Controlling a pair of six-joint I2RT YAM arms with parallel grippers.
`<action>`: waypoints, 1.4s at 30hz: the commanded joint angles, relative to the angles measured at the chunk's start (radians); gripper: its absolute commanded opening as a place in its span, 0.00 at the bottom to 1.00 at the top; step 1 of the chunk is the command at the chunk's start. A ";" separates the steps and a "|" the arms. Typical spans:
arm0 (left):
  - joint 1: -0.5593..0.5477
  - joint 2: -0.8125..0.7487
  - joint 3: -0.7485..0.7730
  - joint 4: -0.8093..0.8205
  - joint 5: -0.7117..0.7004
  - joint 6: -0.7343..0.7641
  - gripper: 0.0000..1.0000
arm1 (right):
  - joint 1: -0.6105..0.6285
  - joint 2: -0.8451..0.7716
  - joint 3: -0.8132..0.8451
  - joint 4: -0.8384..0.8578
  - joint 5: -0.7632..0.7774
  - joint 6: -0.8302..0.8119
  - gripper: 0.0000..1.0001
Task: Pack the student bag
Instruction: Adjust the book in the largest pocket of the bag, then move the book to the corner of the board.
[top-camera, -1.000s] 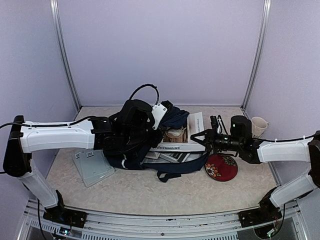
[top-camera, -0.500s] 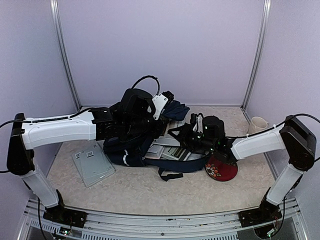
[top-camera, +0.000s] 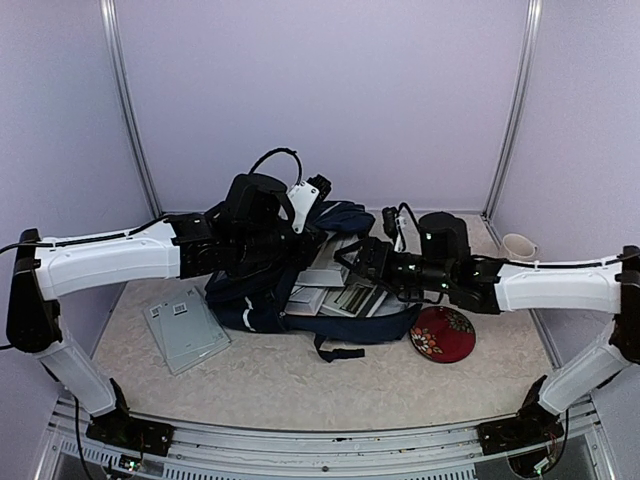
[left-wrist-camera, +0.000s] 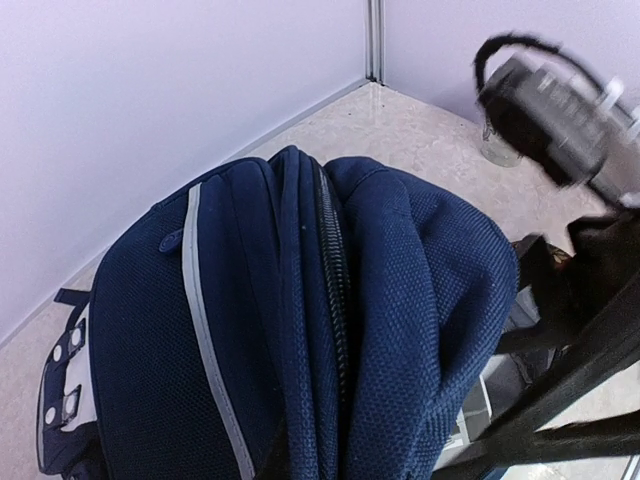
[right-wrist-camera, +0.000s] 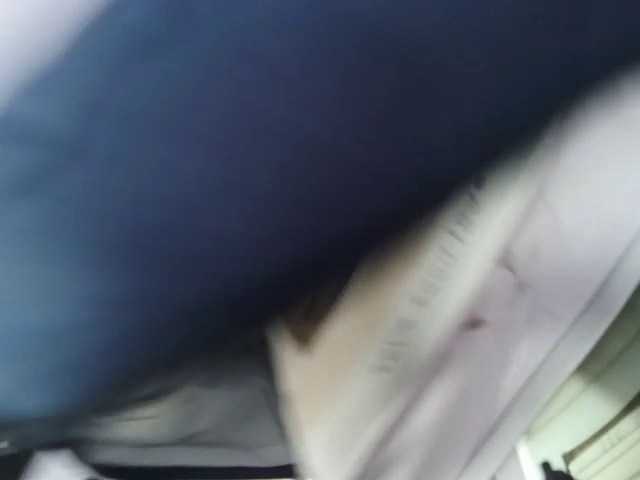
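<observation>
The student bag (top-camera: 245, 308), navy with pale trim, lies in the middle of the table with its mouth facing right. My left gripper (top-camera: 300, 225) is shut on the bag's upper fabric and holds the opening up. Its wrist view is filled by the bag (left-wrist-camera: 300, 300) and its zip, and its fingers are hidden. White books (top-camera: 330, 275) lie in the mouth, under the raised flap. My right gripper (top-camera: 358, 268) is at that mouth with its jaws spread and nothing between them. Its wrist view is blurred, with navy fabric (right-wrist-camera: 250, 150) over a white book (right-wrist-camera: 430, 330).
A grey plastic case (top-camera: 185, 333) lies flat to the left of the bag. A red patterned pouch (top-camera: 443, 333) sits under my right forearm. A white mug (top-camera: 518, 246) stands at the far right by the wall. A black strap (top-camera: 340, 350) trails toward the front.
My right arm has reached left into the bag's mouth and its jaws have opened, leaving the book there. My left gripper has shifted the flap slightly left and up.
</observation>
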 joint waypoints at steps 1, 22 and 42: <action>0.010 -0.043 -0.007 0.096 0.020 -0.020 0.00 | 0.004 -0.157 -0.027 -0.212 0.097 -0.123 0.90; 0.013 -0.060 -0.029 0.049 0.021 -0.085 0.04 | 0.004 0.238 0.235 0.002 -0.082 -0.159 0.44; 0.592 -0.350 -0.228 -0.305 0.193 -0.556 0.99 | 0.042 -0.362 -0.139 -0.329 0.044 -0.246 0.71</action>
